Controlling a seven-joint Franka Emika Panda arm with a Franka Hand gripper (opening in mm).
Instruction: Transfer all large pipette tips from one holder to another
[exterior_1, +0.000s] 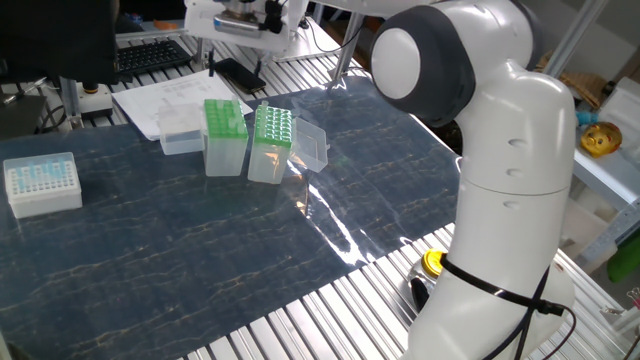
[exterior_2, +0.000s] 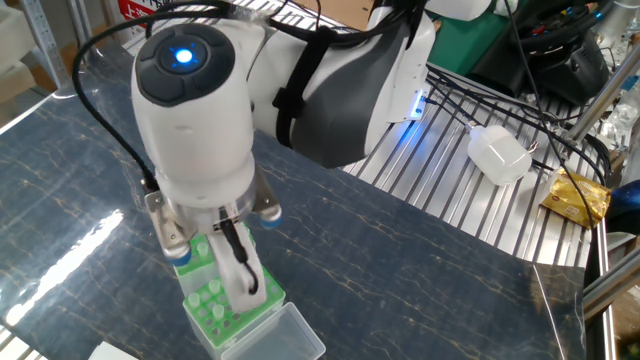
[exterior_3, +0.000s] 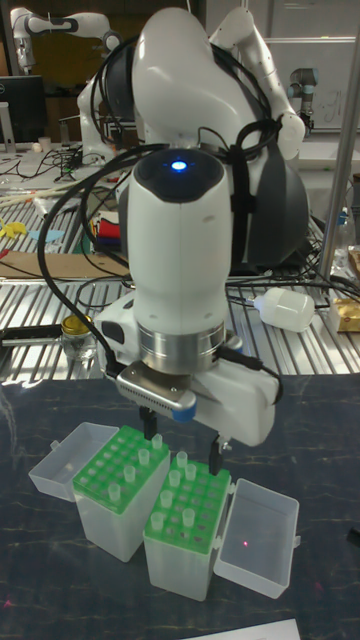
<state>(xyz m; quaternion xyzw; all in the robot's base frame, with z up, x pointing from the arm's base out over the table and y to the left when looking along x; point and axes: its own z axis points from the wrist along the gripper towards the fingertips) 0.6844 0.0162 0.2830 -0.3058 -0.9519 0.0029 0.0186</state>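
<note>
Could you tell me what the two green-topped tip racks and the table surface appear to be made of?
The two green-topped tip racks look like plastic: translucent frosted bodies, opaque matte green inserts, clear hinged lids. The table surface looks like a dark marble-patterned sheet, glossy, with strong glare; likely laminate or vinyl.

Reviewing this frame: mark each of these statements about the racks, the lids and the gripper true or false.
1. Two green racks stand side by side. True.
2. Both racks have their clear lids closed. False: both lids are hinged open, out to the sides.
3. The gripper is above the racks. True.
4. The white box sits between the two green racks. False: it stands apart from them, near the mat's far end.
5. Papers lie behind the racks in one fixed view. True.
</note>
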